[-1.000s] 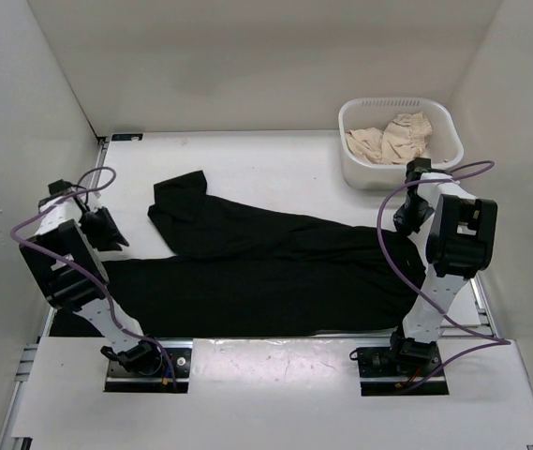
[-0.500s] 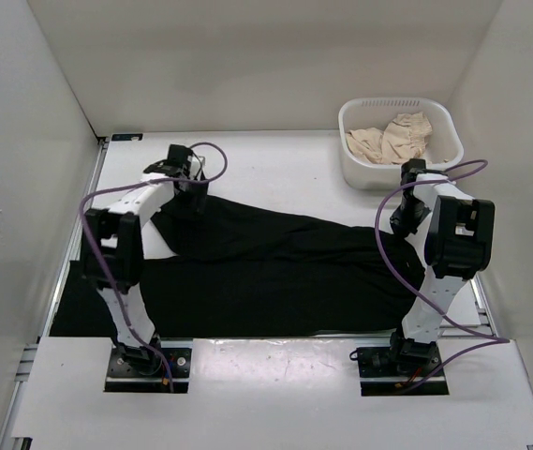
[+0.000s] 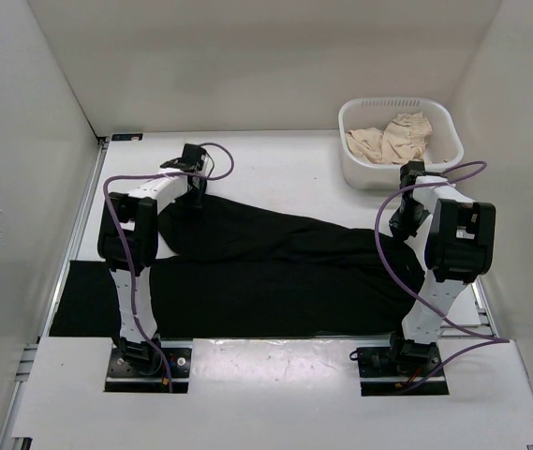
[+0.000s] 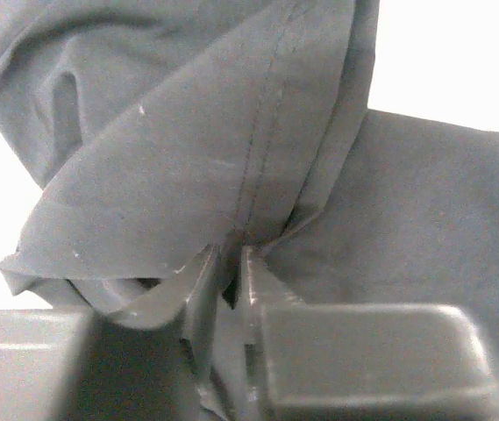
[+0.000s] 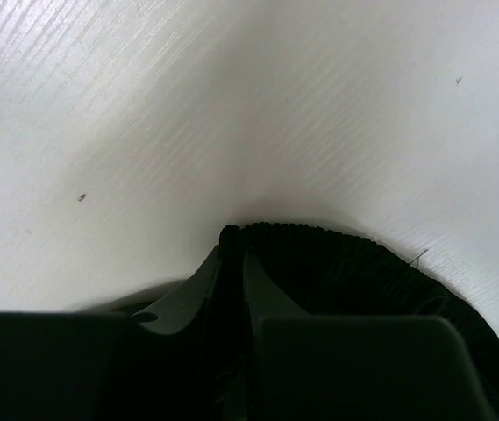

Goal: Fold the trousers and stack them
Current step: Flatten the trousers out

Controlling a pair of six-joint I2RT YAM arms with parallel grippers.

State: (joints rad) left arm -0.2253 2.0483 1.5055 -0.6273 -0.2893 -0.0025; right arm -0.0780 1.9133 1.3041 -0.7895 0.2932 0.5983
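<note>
Swung in from the side since a second ago, the left gripper (image 3: 191, 186) pinches a leg fold of the trousers (image 3: 275, 267) between its fingers (image 4: 198, 282). Their waistband (image 5: 363, 267) is clamped under the right gripper (image 3: 404, 222).

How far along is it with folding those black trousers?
Early on. Nothing looks folded: the black trousers lie spread across the table, legs splayed apart. In hand: the left pincer is pinching one leg's end, the right pincer the waistband. Left to do: every fold, then stacking; no pile is visible, and beige clothes sit in the basket.
</note>
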